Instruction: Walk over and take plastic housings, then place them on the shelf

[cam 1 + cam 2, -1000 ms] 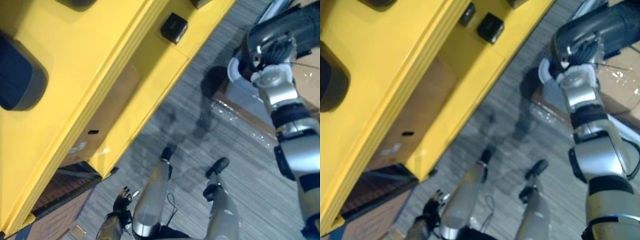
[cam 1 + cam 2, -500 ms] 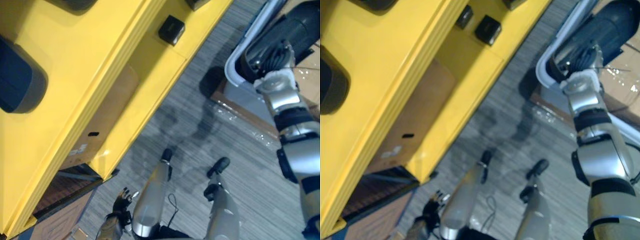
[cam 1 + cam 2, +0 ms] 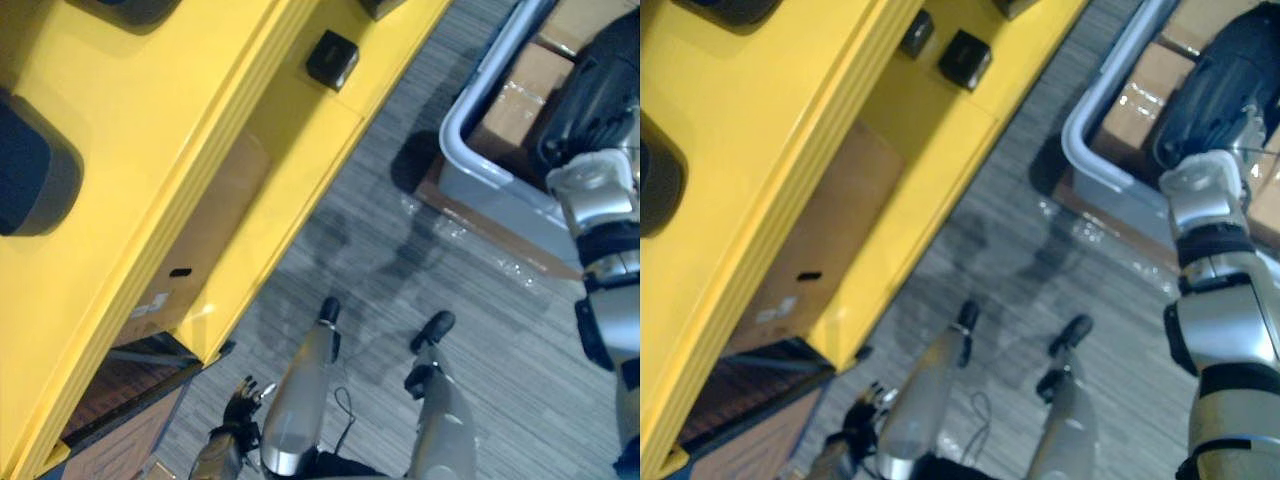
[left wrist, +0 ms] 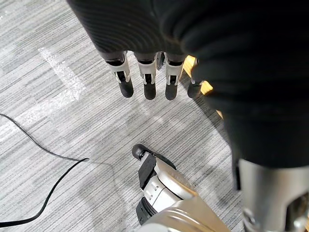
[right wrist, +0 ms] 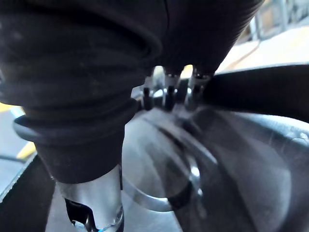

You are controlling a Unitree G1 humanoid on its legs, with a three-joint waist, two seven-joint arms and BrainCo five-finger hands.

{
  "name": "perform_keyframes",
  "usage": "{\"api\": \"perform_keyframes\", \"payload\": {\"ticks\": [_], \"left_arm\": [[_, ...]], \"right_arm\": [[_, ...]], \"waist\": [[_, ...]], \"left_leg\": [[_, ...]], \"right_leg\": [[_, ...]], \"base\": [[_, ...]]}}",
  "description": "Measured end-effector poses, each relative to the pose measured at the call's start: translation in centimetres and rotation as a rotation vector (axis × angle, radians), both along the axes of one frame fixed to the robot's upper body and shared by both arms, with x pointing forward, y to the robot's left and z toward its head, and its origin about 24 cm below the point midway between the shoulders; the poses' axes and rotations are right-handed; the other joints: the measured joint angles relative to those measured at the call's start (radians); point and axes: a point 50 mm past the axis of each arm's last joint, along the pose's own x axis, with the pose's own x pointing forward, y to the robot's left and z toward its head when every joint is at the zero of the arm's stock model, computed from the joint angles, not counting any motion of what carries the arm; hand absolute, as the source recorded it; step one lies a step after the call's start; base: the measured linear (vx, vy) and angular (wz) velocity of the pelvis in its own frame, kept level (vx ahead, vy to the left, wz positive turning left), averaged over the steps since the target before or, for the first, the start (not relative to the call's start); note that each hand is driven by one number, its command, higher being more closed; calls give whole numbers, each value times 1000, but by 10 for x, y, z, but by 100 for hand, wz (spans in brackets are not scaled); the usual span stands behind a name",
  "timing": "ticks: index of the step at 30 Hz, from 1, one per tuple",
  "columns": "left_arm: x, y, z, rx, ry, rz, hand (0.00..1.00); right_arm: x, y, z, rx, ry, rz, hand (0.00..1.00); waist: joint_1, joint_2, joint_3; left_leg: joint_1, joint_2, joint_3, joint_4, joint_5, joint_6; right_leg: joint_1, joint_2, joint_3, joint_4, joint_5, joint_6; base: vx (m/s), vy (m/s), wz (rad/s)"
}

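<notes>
As the left eye sees, yellow metal shelf (image 3: pixel 250 120): holds a small black boxy plastic housing (image 3: pixel 332 58) and a large dark rounded housing (image 3: pixel 30 170).
Right eye view, right hand (image 3: pixel 1220 90): held over the grey plastic bin (image 3: pixel 1072 150).
Left wrist view, left hand (image 4: pixel 130 29): fingers (image 4: pixel 147 89) straight, empty, above grey carpet (image 4: pixel 48 121).
Right wrist view, right hand: against a dark curved surface (image 5: pixel 251 145), probably a housing; grasp cannot be told.
Progress: apparently picking; carrying and shelving remain.
Writing: none legible.
</notes>
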Motion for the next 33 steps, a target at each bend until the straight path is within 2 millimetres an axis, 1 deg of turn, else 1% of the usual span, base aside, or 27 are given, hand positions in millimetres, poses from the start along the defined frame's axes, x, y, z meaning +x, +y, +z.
{"api": "perform_keyframes", "payload": {"ticks": [4, 8, 10, 11, 13, 14, 15, 16, 18, 22, 25, 27, 29, 33], "left_arm": [[0, 0, 0, 0, 0, -1, 0], [0, 0, 0, 0, -1, -2, 0], [0, 0, 0, 2, -6, -1, 0], [0, 0, 1, 3, -8, -1, 0], [1, 0, 1, 4, -13, -1, 0], [1, 0, 1, 4, -16, 1, 0], [2, 0, 2, 6, -25, 2, 0], [4, 0, 3, 5, -34, 2, 0], [6, 0, 5, 4, -47, 4, 0], [7, 1, 6, 6, -57, 8, 0], [7, 2, 6, 8, -58, 9, 0], [7, 2, 6, 11, -60, 11, 0], [7, 3, 6, 15, -58, 13, 0], [7, 6, 7, 23, -58, 15, 0]], "right_arm": [[-1, -1, 5, -22, -48, 17, 0], [2, 10, 20, -84, -155, 95, 0], [0, 24, 38, -197, -309, 116, 0], [-1, 29, 44, -229, -357, 123, 0], [-9, 51, 69, -356, -564, 148, 0], [-12, 56, 75, -381, -613, 149, 0], [-16, 64, 85, -425, -699, 143, 0], [-20, 69, 93, -447, -762, 125, 0], [-24, 72, 99, -458, -824, 102, 0], [-26, 70, 98, -434, -854, 68, 0], [-27, 64, 96, -370, -864, 36, 0], [-28, 57, 92, -312, -866, 10, 0], [-27, 47, 85, -253, -846, -24, 0], [-28, 23, 60, -95, -794, -89, 0]], "waist": [[2, 0, 0], [3, 0, 0], [4, 0, 0], [4, 0, 0], [2, 0, 0], [2, 0, 0], [2, -1, 1], [3, -2, 1], [2, -5, 2], [-3, -10, 3], [-9, -12, 3], [-12, -17, 4], [-16, -21, 4], [-31, -33, 4]], "left_leg": [[0, 0, -1, -2, 0, 0], [0, 0, -3, -1, 0, 0], [0, 1, -4, 0, 0, 0], [0, 1, -4, 0, 0, 0], [0, 3, -3, 6, -1, 0], [0, 3, -3, 8, -1, 0], [-1, 4, -3, 12, -3, 0], [-2, 4, -2, 15, -4, 1], [-3, 4, -2, 20, -5, 2], [-17, 8, -1, 33, -9, 3], [-16, 9, 0, 33, -10, 3], [-17, 9, 0, 31, -9, 3], [-16, 9, 0, 31, -9, 3], [-14, 7, 1, 29, -9, 3]], "right_leg": [[-1, 0, -1, 0, 0, 0], [-1, 0, -3, 1, 0, 0], [0, 1, -4, 1, 0, 0], [0, 1, -4, 1, 0, 0], [2, 3, -4, 2, 0, 0], [3, 4, -4, 2, 0, 0], [4, 5, -4, 2, 0, -1], [5, 5, -4, 2, 0, -1], [7, 6, -4, -1, 0, -2], [12, 15, -5, -26, 5, -2], [19, 18, -7, -43, 15, 2], [20, 19, -7, -47, 24, 2], [20, 19, -7, -47, 27, 2], [20, 18, 2, -47, 32, 4]], "base": [[0, 0, 0], [0, 0, 0], [0, 0, 0], [0, 0, 0], [0, 0, 0], [0, 0, 0], [0, 0, 0], [-30, 9, 0], [-17, 6, 0], [-29, 6, -3], [0, 0, 0], [0, 0, 0], [0, 0, 0], [0, 0, 0]]}}
